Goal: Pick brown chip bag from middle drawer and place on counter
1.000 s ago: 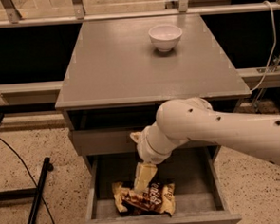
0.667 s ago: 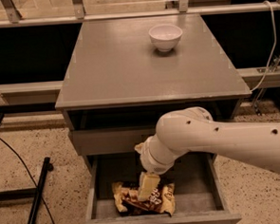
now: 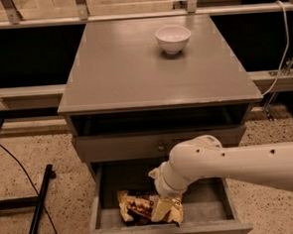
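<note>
At lower centre of the frame, the gripper (image 3: 161, 208) rests on the brown chip bag (image 3: 135, 207), which lies in the open middle drawer (image 3: 207, 212); the gripper is open. A firm pinch on the crumpled foil is advised, then a straight lift to the counter (image 3: 134, 75), clear of the white bowl (image 3: 173, 38).

Lower now: gripper (image 3: 161, 208) sunk deeper into middle drawer (image 3: 98, 204), over brown chip bag (image 3: 134, 205) right half; arm (image 3: 229, 161) elbow dropped too.
</note>
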You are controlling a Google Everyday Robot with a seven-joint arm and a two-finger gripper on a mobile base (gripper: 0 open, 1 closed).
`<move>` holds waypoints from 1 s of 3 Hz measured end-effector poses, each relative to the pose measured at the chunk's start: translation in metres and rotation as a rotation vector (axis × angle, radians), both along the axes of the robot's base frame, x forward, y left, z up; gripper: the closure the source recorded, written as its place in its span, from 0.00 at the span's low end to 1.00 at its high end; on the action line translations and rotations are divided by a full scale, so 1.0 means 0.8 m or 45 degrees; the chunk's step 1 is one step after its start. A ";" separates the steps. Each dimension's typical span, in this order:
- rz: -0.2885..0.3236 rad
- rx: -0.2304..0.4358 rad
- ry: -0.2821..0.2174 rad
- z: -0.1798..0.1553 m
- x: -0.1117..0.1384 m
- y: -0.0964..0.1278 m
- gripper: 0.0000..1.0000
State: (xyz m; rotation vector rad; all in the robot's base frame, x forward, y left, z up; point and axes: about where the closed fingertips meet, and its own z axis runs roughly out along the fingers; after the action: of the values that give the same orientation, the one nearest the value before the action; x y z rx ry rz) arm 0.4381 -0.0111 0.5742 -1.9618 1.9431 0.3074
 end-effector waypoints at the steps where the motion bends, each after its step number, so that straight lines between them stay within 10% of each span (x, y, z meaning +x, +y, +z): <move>1: -0.003 0.035 -0.051 -0.039 0.016 -0.007 0.14; 3: -0.045 0.038 -0.038 -0.111 0.045 -0.029 0.13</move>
State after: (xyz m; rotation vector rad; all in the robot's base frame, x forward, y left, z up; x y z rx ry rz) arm 0.4742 -0.0341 0.4852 -1.9003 1.9415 0.2939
